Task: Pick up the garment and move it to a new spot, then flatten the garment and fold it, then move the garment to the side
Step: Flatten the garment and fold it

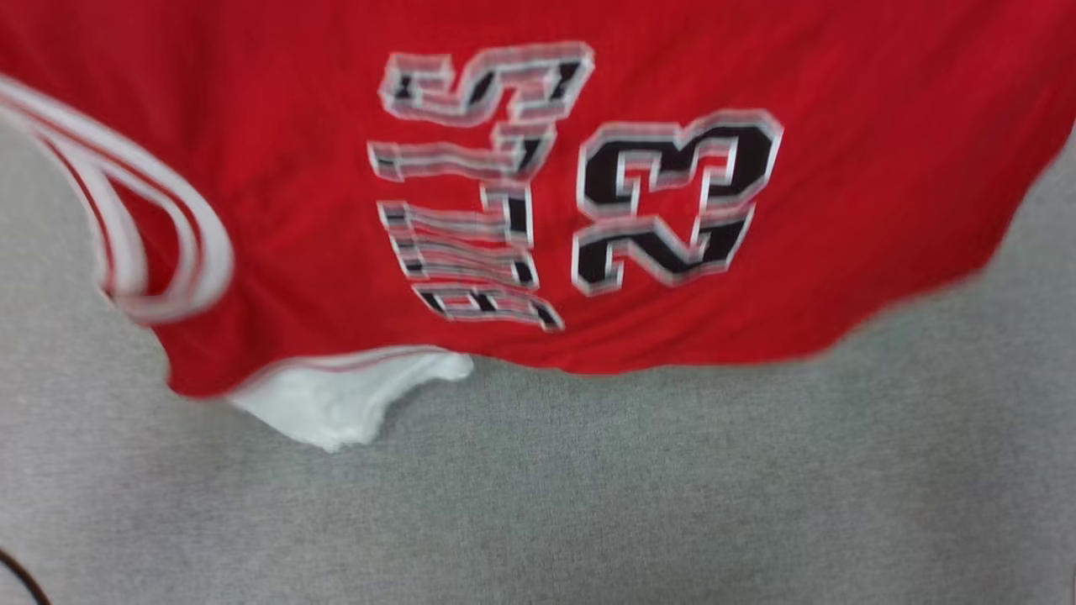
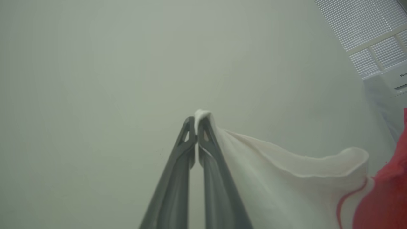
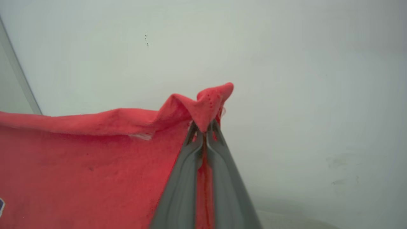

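Garment [image 1: 841, 277] aloft; left fingers [image 2: 178, 178] pinch white sleeve [image 2: 270, 178], right fingers [image 3: 186, 178] pinch red edge [image 3: 203, 105].

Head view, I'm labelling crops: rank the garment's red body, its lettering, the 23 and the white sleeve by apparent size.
1. garment's red body
2. lettering and 23: nearly alike, the lettering slightly taller
3. white sleeve, its visible part smallest

Soft, even light; motion blur smears the red jersey garment [image 1: 841, 210] in head view; wrist views sharper.
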### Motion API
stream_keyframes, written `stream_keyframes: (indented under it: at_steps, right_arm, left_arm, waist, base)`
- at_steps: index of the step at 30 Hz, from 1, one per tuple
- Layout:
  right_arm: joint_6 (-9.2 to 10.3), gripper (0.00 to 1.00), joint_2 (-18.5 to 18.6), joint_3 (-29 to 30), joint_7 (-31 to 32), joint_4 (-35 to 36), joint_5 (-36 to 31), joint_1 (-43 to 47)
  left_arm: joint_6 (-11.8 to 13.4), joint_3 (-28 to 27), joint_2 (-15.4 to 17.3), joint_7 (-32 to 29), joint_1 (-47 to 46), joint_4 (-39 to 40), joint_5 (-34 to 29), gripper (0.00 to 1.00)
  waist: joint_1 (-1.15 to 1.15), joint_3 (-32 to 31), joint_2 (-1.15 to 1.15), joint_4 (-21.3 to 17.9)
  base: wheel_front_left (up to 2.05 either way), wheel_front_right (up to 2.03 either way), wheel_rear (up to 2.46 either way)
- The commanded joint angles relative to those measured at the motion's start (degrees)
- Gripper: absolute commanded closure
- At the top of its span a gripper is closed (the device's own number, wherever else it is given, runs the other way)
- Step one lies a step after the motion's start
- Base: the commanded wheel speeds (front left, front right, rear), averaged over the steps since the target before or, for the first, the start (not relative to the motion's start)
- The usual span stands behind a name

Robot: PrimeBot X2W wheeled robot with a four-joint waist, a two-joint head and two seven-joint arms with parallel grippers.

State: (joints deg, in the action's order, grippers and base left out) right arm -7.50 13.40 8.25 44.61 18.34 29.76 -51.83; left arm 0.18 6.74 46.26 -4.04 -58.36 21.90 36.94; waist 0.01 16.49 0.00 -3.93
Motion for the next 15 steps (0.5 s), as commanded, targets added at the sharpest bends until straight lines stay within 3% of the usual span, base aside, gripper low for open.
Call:
stream_keyframes:
  at_steps: [1, 9, 11, 15]
  right_arm:
    - [0.02, 1.00, -0.3, -0.3, -0.5, -0.6, -0.8, -2.4]
    - [0.02, 1.00, 0.7, -3.4, -6.3, -9.5, -6.6, -17.9]
    - [0.02, 1.00, 1.6, -5.1, -10.7, -16.1, -10.1, -25.7]
    - [0.04, 1.00, 3.6, -7.2, -15.6, -23.6, -14.2, -33.2]
  left_arm:
    - [-0.6, 0.3, -0.3, -0.2, -2.7, -1.2, 0.2, 1.00]
    - [-5.4, 6.3, -2.5, 0.2, -26.6, -15.1, -4.1, 1.00]
    - [-6.5, 9.4, -5.1, 2.7, -37.9, -24.2, -6.7, 1.00]
    - [-6.5, 10.1, -8.3, 6.9, -46.5, -34.0, -8.0, 1.00]
  waist:
    - [-0.01, 4.6, 0.00, -0.1]
    - [-0.01, 15.2, 0.00, 0.9]
    - [-0.01, 19.7, 0.00, 1.9]
    - [-0.01, 22.7, 0.00, 3.2]
  base:
    - [0.00, 0.00, 0.00]
    - [0.00, 0.00, 0.00]
    - [0.00, 0.00, 0.00]
    - [0.00, 0.00, 0.00]
